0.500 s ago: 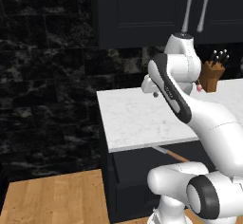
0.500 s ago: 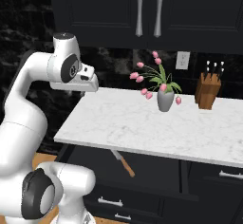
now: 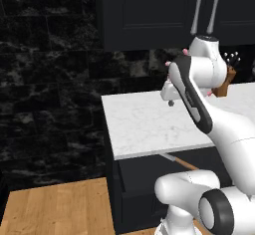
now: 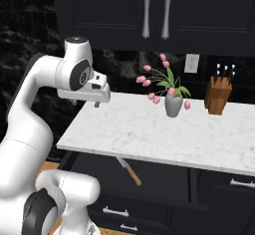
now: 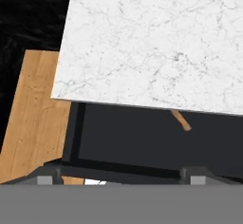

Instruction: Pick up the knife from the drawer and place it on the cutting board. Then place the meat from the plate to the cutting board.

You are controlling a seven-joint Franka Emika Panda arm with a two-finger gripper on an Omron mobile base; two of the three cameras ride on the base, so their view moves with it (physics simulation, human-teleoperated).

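**Now, reach for the knife**

Your gripper hangs wide open and empty above the counter corner. Bring it out past the edge, then down into the open drawer. The knife lies there, handle toward you; the blade probably runs under the countertop, so take the handle.

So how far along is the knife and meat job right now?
Done: the drawer stands open under the counter. In hand: nothing; the gripper hovers open above the counter's left end. Left: the knife lies in the drawer, ungrasped, so both placements remain.
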